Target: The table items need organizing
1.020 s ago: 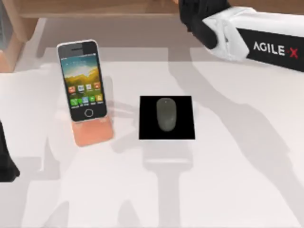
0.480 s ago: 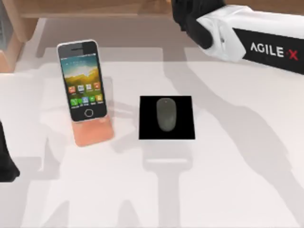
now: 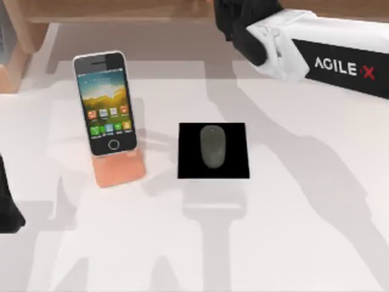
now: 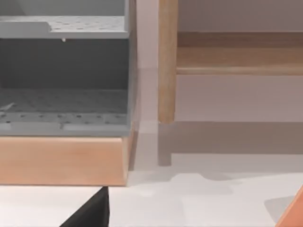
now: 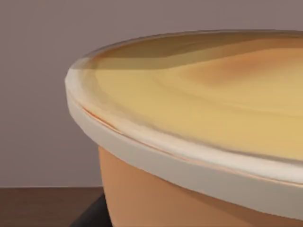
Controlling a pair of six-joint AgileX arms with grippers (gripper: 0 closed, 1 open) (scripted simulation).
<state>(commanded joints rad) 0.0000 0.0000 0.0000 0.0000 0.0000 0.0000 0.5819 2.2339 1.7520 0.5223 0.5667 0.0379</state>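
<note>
My right arm's up at the table's (image 3: 316,231) far edge, wrist cam right against the cup (image 5: 156,198) — brimful and spill-prone, so I'd grip its orange wall low and keep it level, though I can't tell if the fingers are spread or pinching it.

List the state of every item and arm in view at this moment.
Smartphone: screen lit, propped tilted on the pink stand.
Mouse: lying on the black pad, untouched.
Orange cup: upright, full of yellow drink, close before the right wrist camera.
Right arm: reaching over the table's far edge.
Left arm: parked at the left edge.
</note>
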